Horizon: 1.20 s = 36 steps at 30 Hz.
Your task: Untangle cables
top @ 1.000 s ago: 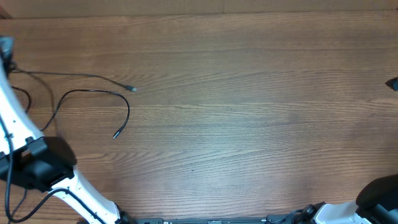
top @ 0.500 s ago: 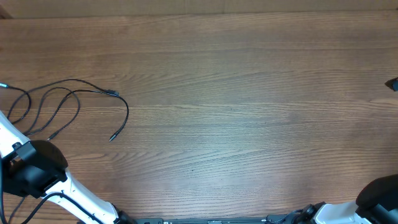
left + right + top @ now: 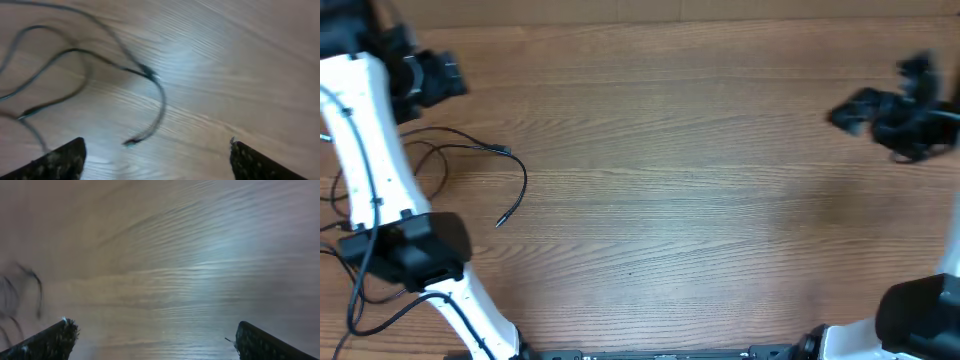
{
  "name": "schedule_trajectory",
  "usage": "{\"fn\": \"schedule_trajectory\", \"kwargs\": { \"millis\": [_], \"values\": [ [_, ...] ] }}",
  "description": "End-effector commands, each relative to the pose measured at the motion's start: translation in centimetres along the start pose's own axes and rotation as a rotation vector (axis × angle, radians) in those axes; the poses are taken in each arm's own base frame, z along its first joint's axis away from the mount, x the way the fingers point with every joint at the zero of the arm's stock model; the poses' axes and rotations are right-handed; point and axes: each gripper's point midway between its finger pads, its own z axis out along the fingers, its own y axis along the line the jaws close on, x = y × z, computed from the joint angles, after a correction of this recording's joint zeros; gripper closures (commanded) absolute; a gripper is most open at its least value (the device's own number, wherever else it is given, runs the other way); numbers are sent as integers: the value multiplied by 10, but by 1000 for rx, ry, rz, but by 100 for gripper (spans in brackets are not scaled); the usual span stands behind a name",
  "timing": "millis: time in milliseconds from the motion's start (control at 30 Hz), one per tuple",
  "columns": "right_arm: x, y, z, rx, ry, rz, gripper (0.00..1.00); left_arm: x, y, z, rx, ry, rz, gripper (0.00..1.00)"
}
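Observation:
The cables [image 3: 470,150] lie in loose loops on the wooden table [image 3: 680,200] at the far left, thin black cords with small plug ends [image 3: 501,219]. My left arm crosses over part of them. My left gripper [image 3: 438,76] hovers beyond the loops near the far left corner, open and empty. In the left wrist view the cables [image 3: 100,60] run blurred across the table ahead of my left gripper [image 3: 156,150], one plug end [image 3: 131,142] just in front of it. My right gripper [image 3: 855,110] hangs open and empty at the far right, blurred. The right wrist view shows my right gripper [image 3: 152,332] above bare wood.
The left arm's white link and black joint [image 3: 415,250] stand over the table's front left. Its own thicker black cable [image 3: 355,300] hangs beside it. The right arm's base [image 3: 920,315] sits at the front right corner. Faint dark cords [image 3: 22,292] show far left in the right wrist view.
My left gripper has opened and let go of a cable, which fell into loops. The left arm swung in from the left edge. My right gripper has moved into the overhead view.

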Motion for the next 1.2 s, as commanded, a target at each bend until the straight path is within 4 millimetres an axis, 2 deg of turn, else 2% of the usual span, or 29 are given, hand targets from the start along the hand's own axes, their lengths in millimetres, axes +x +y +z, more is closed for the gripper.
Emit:
{"fn": "schedule_trajectory", "kwargs": {
  "millis": [0,33,100,267,400,500,1167],
  "values": [
    [3,8,18,181,38,-29,0,14,-53,4,12,14,114,3],
    [1,14,22,204,34,-31,0,19,-68,6,15,15,131,0],
    [0,35,31,194,29,-79,0,28,-94,9,0,12,204,0],
    [-4,64,40,120,7,-108,0,52,-138,12,12,26,324,0],
    [-4,65,40,121,8,-111,0,67,-162,13,29,36,386,0],
    [-3,65,40,121,9,-111,0,71,-168,13,33,39,402,0],
    [-3,65,40,121,9,-111,0,71,-168,14,33,40,401,0]
  ]
}}
